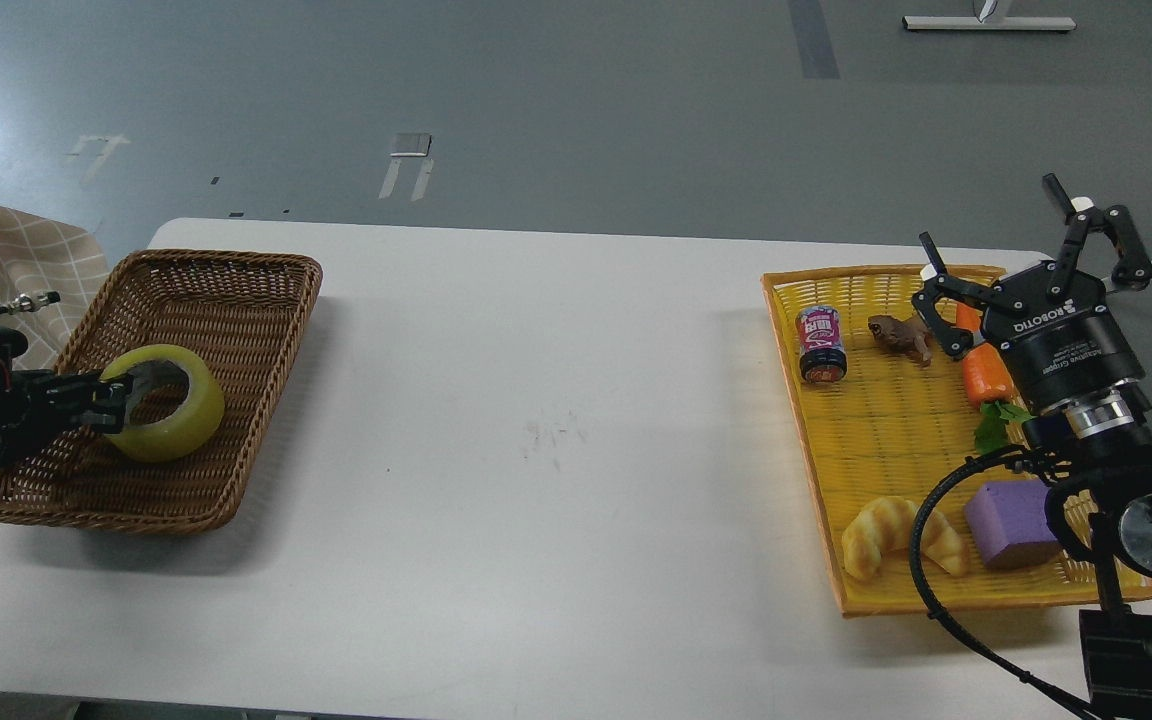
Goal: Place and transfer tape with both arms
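At nine o'clock on the white table sits a brown wicker basket, and inside it, toward its near-left part, is the tape, a wide translucent yellow roll with a pale core, tilted so its hole faces up and to the left. The left gripper comes in from the nine o'clock edge; its dark fingers are clamped on the roll's left wall, one fingertip reaching into the core's opening. Whether the roll rests on the basket floor or is lifted just clear of it cannot be told.

Over at three o'clock lies a yellow woven tray. On it, at the far-left, a small drink can lies on its side; just beside that, toward the right, is a brown figurine. A toy carrot with green leaves lies partly under the arm. At the tray's near end a croissant sits next to a purple block.

The right gripper, marked ROBOTIQ, hangs above the tray's far-right part with its fingers spread wide apart, holding nothing. A black cable loops from the arm across the tray's near edge.
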{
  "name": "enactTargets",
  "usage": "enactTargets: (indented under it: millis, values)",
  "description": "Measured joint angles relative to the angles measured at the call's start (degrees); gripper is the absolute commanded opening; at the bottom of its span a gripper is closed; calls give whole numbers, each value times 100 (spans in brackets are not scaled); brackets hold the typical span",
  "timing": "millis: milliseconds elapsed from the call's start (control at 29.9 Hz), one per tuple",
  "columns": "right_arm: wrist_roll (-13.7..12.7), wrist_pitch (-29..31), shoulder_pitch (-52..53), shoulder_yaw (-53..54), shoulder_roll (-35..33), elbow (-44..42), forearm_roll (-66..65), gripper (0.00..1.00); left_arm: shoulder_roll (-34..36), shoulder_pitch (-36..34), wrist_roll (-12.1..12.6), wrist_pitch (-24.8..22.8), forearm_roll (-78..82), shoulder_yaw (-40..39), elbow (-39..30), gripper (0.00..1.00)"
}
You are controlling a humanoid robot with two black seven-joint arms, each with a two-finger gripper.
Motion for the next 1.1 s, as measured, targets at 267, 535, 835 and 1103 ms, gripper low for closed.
enactTargets:
  millis: [267, 535, 835, 1103]
  values:
    - [0, 0, 0, 0, 6, 0, 0, 100, 11, -57, 3, 0, -167, -23, -71, 80]
    - [0, 0, 16, 0, 8, 2, -7, 100, 142, -1018, -162, -115, -1423, -94, -282, 93]
    - [-9, 0, 239, -25, -33, 8, -22, 100, -67, -3202, -235, -1392, -4254, -146, -403, 96]
    - [-15, 0, 612, -55, -153, -52, -75, 100, -948, -3414, -282, -1501, -6250, -507, -381, 98]
